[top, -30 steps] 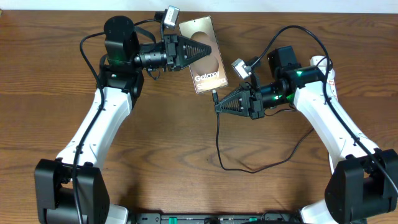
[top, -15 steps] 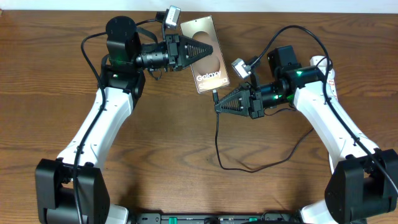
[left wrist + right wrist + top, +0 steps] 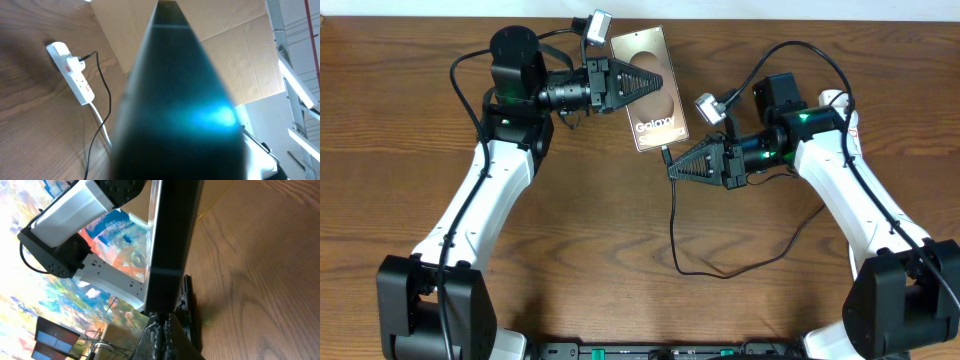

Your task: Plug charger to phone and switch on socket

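Since the charging port sits in the lower short edge, the left pincer (image 3: 655, 80) pinches the phone (image 3: 660, 125) through its thickness and offers that edge to the right arm (image 3: 840, 190). The bronze face with its "Galaxy" lettering is turned up to the overhead camera. The phone is at centre-rear of the table (image 3: 570, 220). It looks lifted and tilted rather than lying flat, a judgement from the wrist views, where wood shows beyond it.

The right pincer (image 3: 672, 170) is pressed together on the charger (image 3: 672, 230) just behind the plug tip, which is aimed at the phone's lower edge. I judge that the grip so close to the tip stops the limp cable buckling on the push. The tip is touching or almost touching the edge; I cannot tell whether it is seated. The slack cable trails toward the front of the table, then loops right.

Views:
- **Overhead:** gives the line-up of both pincers and the whole cable run, but no clear sight of the socket.
- **Left wrist:** the dark phone fills the middle. To one side the socket (image 3: 72, 75) lies on the wood well apart, a white strip with a red-marked switch. The charger's black cable appears to run from its plug.
- **Right wrist:** shows the phone (image 3: 172, 230) edge-on, with the pincer tips directly beneath its end. That is alignment through the thickness, which the overhead cannot show.
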Tool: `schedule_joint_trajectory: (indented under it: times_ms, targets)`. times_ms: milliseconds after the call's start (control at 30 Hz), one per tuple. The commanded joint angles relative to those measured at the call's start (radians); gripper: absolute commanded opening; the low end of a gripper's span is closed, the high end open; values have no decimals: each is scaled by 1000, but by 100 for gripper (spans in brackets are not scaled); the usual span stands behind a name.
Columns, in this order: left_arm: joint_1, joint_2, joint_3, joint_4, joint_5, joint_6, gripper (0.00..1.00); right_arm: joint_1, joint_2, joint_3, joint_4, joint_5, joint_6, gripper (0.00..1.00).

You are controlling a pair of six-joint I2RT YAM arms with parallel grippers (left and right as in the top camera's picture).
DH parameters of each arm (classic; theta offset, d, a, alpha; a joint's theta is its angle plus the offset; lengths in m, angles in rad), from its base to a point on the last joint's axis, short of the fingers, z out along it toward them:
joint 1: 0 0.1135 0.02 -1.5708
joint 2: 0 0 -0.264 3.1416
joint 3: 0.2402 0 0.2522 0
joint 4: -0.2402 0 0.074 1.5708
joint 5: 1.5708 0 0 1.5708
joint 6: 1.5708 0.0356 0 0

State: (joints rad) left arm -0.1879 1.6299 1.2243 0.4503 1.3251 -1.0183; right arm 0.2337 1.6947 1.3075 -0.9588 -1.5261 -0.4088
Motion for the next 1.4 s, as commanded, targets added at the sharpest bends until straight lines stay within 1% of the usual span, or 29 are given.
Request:
schedule_joint_trajectory:
  times_ms: [0,167,267,600,733,1000,1100,1367]
  targets:
    - [-8,-9,25,8,75,23,7,-12,-6,-1,5,-34,23,1]
    - [-8,-9,25,9,74,24,7,-12,-6,-1,16,-34,40,1]
    - [-8,-9,25,9,74,28,8,-10,-6,-1,46,-34,82,1]
    - [-8,-9,25,8,47,122,7,-10,-6,-1,109,-34,171,1]
    - [-8,-9,25,8,56,166,7,-10,-6,-1,114,-34,173,1]
    - [-8,-9,24,0,79,169,7,-10,-6,-1,236,-14,288,1]
    - [-8,-9,24,0,81,169,8,-10,-6,-1,262,23,322,1]
    - [-8,-9,24,0,81,169,7,-10,-6,-1,279,31,326,1]
